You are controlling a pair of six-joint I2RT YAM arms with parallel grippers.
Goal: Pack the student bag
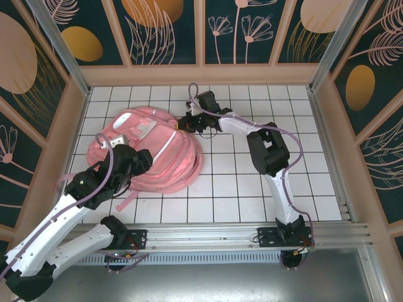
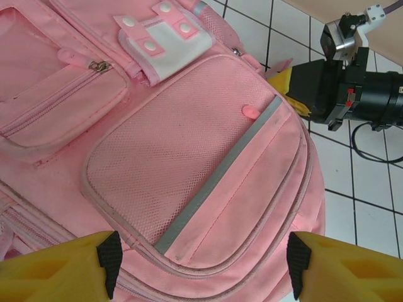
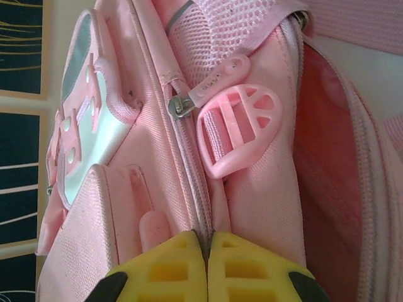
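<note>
Pink bag [image 1: 167, 157] is laid flat at left centre of the top view, with the right gripper [image 3: 208, 245] closed tight on the zip seam [image 3: 196, 189] at its upper-right edge and the left gripper [image 2: 201, 261] held open over its front pocket [image 2: 189, 157].

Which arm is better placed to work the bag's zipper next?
Right, likely: the right gripper is shut at the zipper seam of the bag. The left gripper hangs open above the front pocket.

A white-tiled table [image 1: 239, 189] with dark grid lines carries the pink student bag [image 1: 167, 160], lying flat left of centre, toward the far side.
</note>
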